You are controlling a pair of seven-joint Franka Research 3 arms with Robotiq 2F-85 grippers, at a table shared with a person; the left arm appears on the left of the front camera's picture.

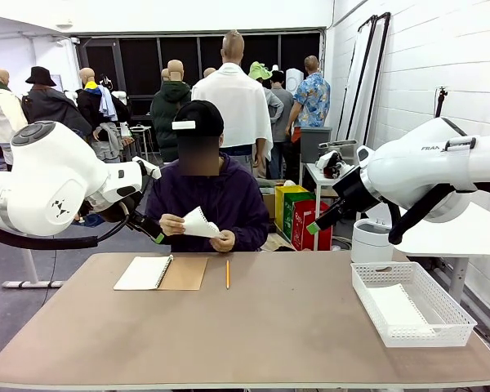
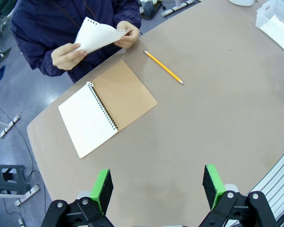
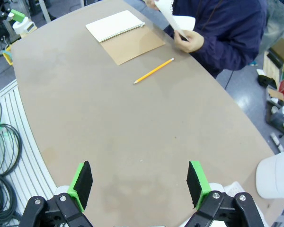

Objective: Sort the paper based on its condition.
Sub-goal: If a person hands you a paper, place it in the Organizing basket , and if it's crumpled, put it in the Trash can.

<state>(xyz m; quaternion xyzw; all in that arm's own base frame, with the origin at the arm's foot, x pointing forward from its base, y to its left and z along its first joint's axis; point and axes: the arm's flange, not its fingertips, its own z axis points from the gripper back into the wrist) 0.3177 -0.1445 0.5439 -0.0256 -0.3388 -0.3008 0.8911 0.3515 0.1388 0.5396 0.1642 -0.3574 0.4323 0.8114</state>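
Beyond the table [image 1: 269,327], two hands [image 1: 173,225] hold one paper [image 1: 198,221] (one pencil [image 1: 227,273] nearby).

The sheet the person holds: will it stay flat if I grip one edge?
Probably not: the sheet curls between the person's hands, so it looks thin and floppy. Its perforated edge may tear under a pull.

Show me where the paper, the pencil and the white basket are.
paper [image 2: 97,37]: left wrist view, middle of the bent sheet.
pencil [image 1: 227,274]: front view, middle of its shaft.
white basket [image 1: 433,336]: front view, near wall.
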